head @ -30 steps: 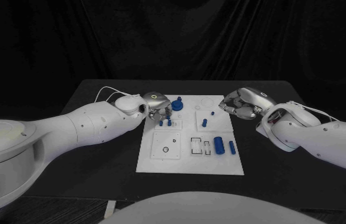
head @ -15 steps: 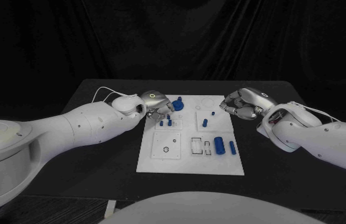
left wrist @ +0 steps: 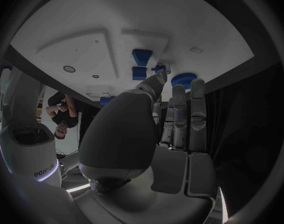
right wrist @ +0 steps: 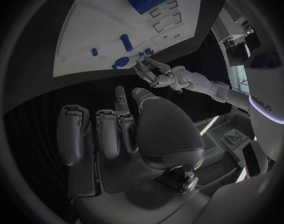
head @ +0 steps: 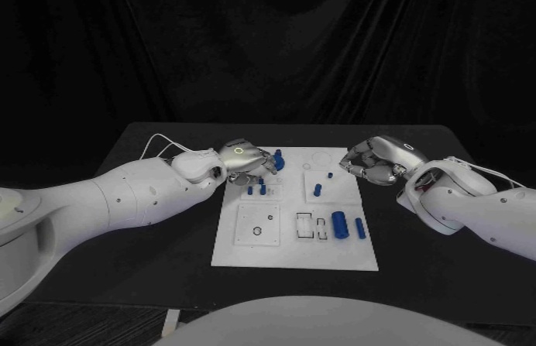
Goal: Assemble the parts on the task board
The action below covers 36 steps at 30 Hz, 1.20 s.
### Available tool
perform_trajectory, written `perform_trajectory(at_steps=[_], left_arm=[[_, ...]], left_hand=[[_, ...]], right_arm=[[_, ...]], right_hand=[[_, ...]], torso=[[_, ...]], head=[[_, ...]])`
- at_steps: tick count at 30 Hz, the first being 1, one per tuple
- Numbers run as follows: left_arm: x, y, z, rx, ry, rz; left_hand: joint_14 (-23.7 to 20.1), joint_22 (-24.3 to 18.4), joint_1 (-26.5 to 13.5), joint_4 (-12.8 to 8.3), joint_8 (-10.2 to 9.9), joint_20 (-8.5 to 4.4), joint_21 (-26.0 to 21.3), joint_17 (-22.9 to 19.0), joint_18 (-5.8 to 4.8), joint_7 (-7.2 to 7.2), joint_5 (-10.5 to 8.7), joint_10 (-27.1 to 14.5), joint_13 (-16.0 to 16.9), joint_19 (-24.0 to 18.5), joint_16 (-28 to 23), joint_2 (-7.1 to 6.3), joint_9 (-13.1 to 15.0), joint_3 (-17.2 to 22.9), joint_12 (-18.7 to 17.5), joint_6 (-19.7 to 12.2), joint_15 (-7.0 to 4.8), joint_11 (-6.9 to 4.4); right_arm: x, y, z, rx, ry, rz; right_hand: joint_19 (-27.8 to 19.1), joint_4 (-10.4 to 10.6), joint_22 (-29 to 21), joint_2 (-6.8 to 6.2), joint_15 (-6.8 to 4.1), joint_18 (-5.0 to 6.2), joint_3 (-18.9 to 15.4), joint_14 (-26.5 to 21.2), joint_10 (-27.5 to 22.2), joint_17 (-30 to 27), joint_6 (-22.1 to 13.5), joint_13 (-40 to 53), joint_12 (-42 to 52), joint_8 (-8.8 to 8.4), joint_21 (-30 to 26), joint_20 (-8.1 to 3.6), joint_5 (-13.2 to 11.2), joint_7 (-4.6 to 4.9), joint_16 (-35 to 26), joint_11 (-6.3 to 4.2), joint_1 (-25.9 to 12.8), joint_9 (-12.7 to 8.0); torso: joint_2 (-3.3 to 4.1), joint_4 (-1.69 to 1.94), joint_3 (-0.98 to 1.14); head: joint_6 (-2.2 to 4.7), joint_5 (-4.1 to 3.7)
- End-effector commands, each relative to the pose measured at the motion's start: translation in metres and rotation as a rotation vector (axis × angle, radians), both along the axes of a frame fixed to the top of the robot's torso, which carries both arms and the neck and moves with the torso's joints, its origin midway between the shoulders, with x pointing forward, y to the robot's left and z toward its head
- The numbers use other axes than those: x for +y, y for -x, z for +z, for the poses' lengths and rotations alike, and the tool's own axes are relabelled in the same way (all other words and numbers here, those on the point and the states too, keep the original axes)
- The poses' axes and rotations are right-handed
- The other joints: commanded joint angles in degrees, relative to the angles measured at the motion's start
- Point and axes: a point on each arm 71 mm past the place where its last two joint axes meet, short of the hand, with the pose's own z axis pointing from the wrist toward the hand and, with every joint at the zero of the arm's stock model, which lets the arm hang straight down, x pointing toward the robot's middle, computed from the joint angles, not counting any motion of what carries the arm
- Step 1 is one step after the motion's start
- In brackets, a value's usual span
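The white task board point(head: 293, 241) lies mid-table. On it stand a blue round part point(head: 276, 160), two small blue pegs point(head: 255, 190), two more pegs point(head: 323, 184) and two blue cylinders point(head: 348, 226). My left hand point(head: 245, 162) hovers over the board's far left corner, beside the round part point(left wrist: 183, 78). Its fingertips point(left wrist: 159, 79) reach down to a small blue part point(left wrist: 159, 68); whether they pinch it is unclear. My right hand point(head: 374, 160) hangs off the board's far right edge with its fingers point(right wrist: 98, 132) curled in around nothing.
The board has a square plate with holes point(head: 259, 226) at its near left and rectangular slots point(head: 310, 224) beside the cylinders. Black table point(head: 167, 245) surrounds the board on all sides. My left forearm point(head: 123, 195) crosses the table's left part.
My left hand has shifted slightly right and away from me, closer to the blue round part. The right hand has stayed where it was.
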Motion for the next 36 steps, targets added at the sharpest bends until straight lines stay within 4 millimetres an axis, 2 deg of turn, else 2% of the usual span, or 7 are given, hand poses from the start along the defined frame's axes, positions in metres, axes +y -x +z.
perform_trajectory(at_steps=[1, 3, 12, 21, 27, 36], left_arm=[[-0.006, 0.004, 0.0, -0.043, -0.045, -0.076], [-0.006, 0.004, -0.002, -0.036, -0.067, -0.072], [-0.005, 0.0, -0.007, -0.009, -0.119, -0.048], [-0.004, -0.004, -0.01, 0.011, -0.148, -0.027], [-0.006, -0.005, -0.011, 0.022, -0.159, -0.027], [-0.013, -0.005, -0.012, 0.019, -0.153, -0.048]], left_hand=[[-3.31, 1.52, 0.61, 0.21, 0.3, -0.05, -2.76, -0.45, 0.94, -0.13, -0.89, -2.56, 0.5, -3.64, -0.11, -0.04, -0.13, -0.66, 2.48, 0.87, -0.38, -0.29], [-4.26, 1.55, 0.87, 0.33, 0.46, -0.19, -2.79, -0.71, 0.86, -0.01, -0.93, -3.67, 0.71, -4.52, 0.1, 0.04, -0.13, -0.7, 3.75, 1.36, -0.69, -0.76], [-5.3, 1.58, 1.29, 0.13, 1.06, -0.41, -2.55, -1.27, 0.73, 0.93, -0.91, -5.24, 0.98, -5.73, 0.58, 0.53, -0.02, -0.6, 6.01, 2.73, -0.93, -1.04], [-5.34, 1.61, 1.64, -0.34, 1.01, -0.57, -2.07, -1.56, 0.77, 1.4, -0.17, -5.62, 1.03, -5.66, 0.82, 0.62, -0.1, -0.54, 6.91, 2.77, -1.09, -1.27], [-5.45, 1.58, 1.26, -0.37, 1.51, -0.63, -1.69, -1.87, 0.7, 2.17, 0.0, -6.21, 0.98, -5.7, 1.05, 0.84, 0.04, -0.71, 7.65, 3.87, -1.22, -1.49], [-5.48, 1.51, 0.32, -0.09, 2.17, -0.67, -1.51, -2.15, 0.6, 2.31, -0.44, -6.24, 0.98, -5.86, 1.66, 1.84, 0.24, -0.78, 8.99, 5.7, -1.27, -1.49]], right_arm=[[0.0, 0.0, -0.002, 0.014, 0.008, -0.01], [0.0, 0.0, -0.002, 0.015, 0.008, -0.01], [0.001, 0.0, -0.003, 0.017, 0.008, -0.008], [0.001, 0.0, -0.003, 0.018, 0.009, -0.007], [0.001, 0.0, -0.003, 0.018, 0.008, -0.007], [0.001, 0.001, -0.002, 0.017, 0.007, -0.007]], right_hand=[[2.77, 0.13, 12.48, 0.17, 0.21, 0.57, 0.3, 4.3, 6.01, 5.8, 0.22, 15.08, 0.2, -0.25, -0.28, 0.13, -0.03, 0.01, -0.32, 0.12, 0.53, 0.07], [2.77, 0.13, 12.48, 0.17, 0.21, 0.57, 0.3, 4.3, 6.01, 5.8, 0.22, 15.08, 0.2, -0.25, -0.28, 0.13, -0.03, 0.01, -0.32, 0.12, 0.53, 0.07], [2.77, 0.13, 12.48, 0.17, 0.21, 0.57, 0.3, 4.3, 6.01, 5.8, 0.22, 15.08, 0.2, -0.25, -0.28, 0.13, -0.03, 0.01, -0.32, 0.12, 0.53, 0.07], [2.78, 0.12, 12.49, 0.16, 0.2, 0.56, 0.33, 4.3, 6.01, 5.79, 0.15, 15.08, 0.2, -0.34, -0.25, 0.12, -0.07, 0.01, -0.32, 0.11, 0.56, 0.05], [2.78, 0.12, 12.49, 0.16, 0.2, 0.56, 0.33, 4.3, 6.01, 5.79, 0.15, 15.08, 0.2, -0.34, -0.25, 0.12, -0.07, 0.01, -0.32, 0.11, 0.56, 0.05], [2.78, 0.12, 12.49, 0.16, 0.2, 0.56, 0.33, 4.3, 6.01, 5.79, 0.15, 15.08, 0.2, -0.34, -0.25, 0.12, -0.07, 0.01, -0.32, 0.11, 0.56, 0.05]], torso=[[0.01, -0.02, 0.02], [0.02, -0.07, 0.02], [0.06, -0.07, -0.01], [0.09, -0.03, 0.0], [0.07, -0.06, -0.01], [0.08, -0.06, -0.02]], head=[[0.01, 0.13], [0.01, 0.21], [0.01, 0.3], [0.01, 0.29], [0.01, 0.36], [0.01, 0.36]])
